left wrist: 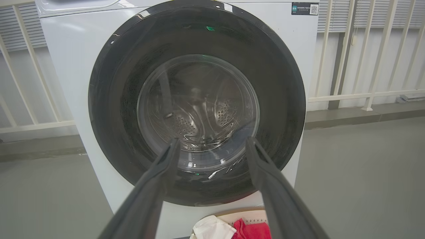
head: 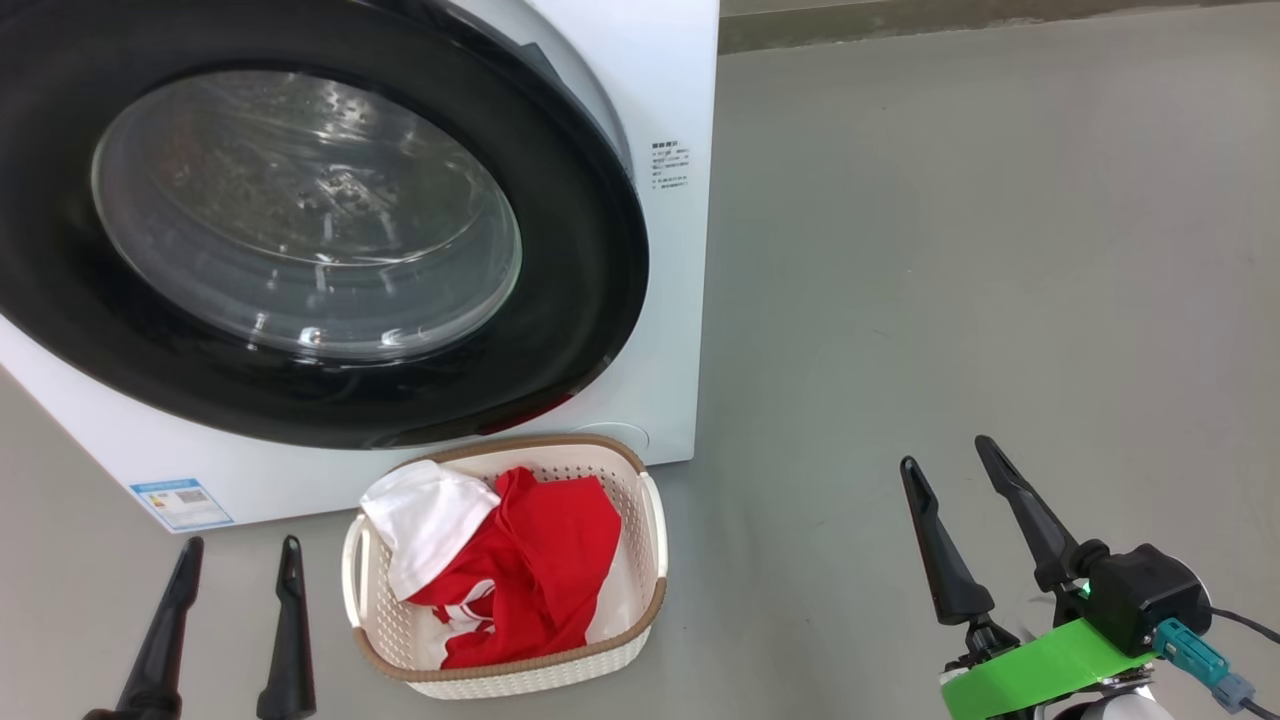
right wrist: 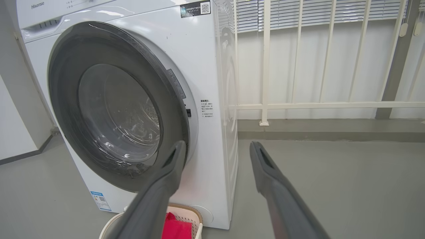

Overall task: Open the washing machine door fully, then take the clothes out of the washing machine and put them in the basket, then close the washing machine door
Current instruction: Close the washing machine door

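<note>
Clothes [head: 530,560]: red and white, lying in the basket [head: 655,530]; removal judged complete.
Basket position: on the floor [head: 950,250], just before the washing machine [head: 680,100].
Washing machine door [head: 580,330]: standing ajar; not latched.
Left pincer [head: 240,548]: spread wide, nothing held.
Right pincer [head: 947,455]: spread wide, nothing held.
Remaining: door to be closed.

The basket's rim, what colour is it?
Brown, topping the cream-white perforated basket; the head view shows it best.
</note>
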`<state>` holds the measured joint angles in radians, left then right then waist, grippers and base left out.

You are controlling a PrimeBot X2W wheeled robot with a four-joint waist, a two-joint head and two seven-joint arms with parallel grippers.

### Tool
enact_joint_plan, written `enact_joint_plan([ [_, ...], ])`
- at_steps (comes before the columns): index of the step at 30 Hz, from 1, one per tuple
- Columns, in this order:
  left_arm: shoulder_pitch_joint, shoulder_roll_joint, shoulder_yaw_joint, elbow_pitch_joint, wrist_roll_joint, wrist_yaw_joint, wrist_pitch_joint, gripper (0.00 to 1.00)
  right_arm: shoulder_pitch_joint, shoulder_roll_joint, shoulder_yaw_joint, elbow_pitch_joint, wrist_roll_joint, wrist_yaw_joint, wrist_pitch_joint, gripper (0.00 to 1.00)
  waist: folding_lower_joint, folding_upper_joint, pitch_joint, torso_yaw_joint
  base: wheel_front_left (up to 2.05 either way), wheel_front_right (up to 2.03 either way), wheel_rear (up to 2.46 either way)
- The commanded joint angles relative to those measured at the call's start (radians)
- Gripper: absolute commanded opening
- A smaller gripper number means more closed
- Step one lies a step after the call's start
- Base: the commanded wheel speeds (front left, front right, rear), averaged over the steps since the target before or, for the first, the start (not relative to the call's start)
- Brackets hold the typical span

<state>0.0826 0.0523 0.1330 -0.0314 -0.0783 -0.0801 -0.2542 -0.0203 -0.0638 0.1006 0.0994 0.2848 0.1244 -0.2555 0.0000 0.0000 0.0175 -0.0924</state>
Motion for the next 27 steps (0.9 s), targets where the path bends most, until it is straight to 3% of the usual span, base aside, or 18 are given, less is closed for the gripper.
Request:
enact_joint_plan([
  [1, -0.017, 0.005, 0.028, -0.022, 0.008, -0.004, -0.008, 1.0, -0.008, -0.013, 0.022, -0.02, -0.015, 0.006, -0.006, 1.0, 0.0, 0.0, -0.001, 0.003, 0.0, 0.0, 0.0],
  [4, -0.017, 0.004, 0.022, -0.018, 0.008, -0.006, -0.008, 1.0, -0.016, -0.014, 0.026, -0.011, -0.016, 0.006, -0.006, 1.0, 0.0, 0.0, 0.0, 0.009, 0.0, 0.0, 0.0],
  [5, -0.018, 0.003, 0.021, -0.02, 0.009, -0.006, -0.008, 1.0, -0.019, -0.017, 0.033, -0.004, -0.015, 0.006, -0.006, 0.81, 0.0, 0.0, 0.0, 0.012, 0.0, 0.0, 0.0],
  [6, -0.019, 0.003, 0.021, -0.022, 0.009, -0.005, -0.008, 1.0, -0.025, -0.02, 0.038, 0.004, -0.018, 0.006, -0.006, 0.39, 0.0, 0.0, 0.001, 0.015, 0.0, 0.0, 0.0],
  [8, -0.021, 0.002, 0.017, -0.028, 0.008, -0.006, -0.008, 1.0, -0.04, -0.021, 0.042, 0.02, -0.018, 0.006, -0.006, 0.0, 0.0, 0.0, 0.004, 0.023, 0.0, 0.0, 0.0],
  [16, -0.043, -0.001, -0.005, -0.053, -0.004, -0.006, -0.008, 1.0, -0.197, -0.024, 0.107, 0.09, -0.001, 0.006, -0.006, 0.0, 0.0, 0.0, 0.058, 0.061, 0.0, 0.0, 0.0],
  [22, -0.071, -0.001, -0.024, -0.06, -0.009, -0.009, -0.008, 1.0, -0.368, -0.034, 0.194, 0.217, 0.05, 0.006, -0.006, 0.0, 0.0, 0.0, 0.098, 0.103, 0.0, 0.0, 0.0],
  [27, -0.116, -0.002, -0.028, -0.084, -0.091, -0.005, -0.008, 1.0, -0.523, -0.045, 0.25, 0.308, 0.104, 0.006, -0.006, 0.0, 0.0, 0.0, 0.16, 0.147, 0.0, 0.0, 0.0],
])
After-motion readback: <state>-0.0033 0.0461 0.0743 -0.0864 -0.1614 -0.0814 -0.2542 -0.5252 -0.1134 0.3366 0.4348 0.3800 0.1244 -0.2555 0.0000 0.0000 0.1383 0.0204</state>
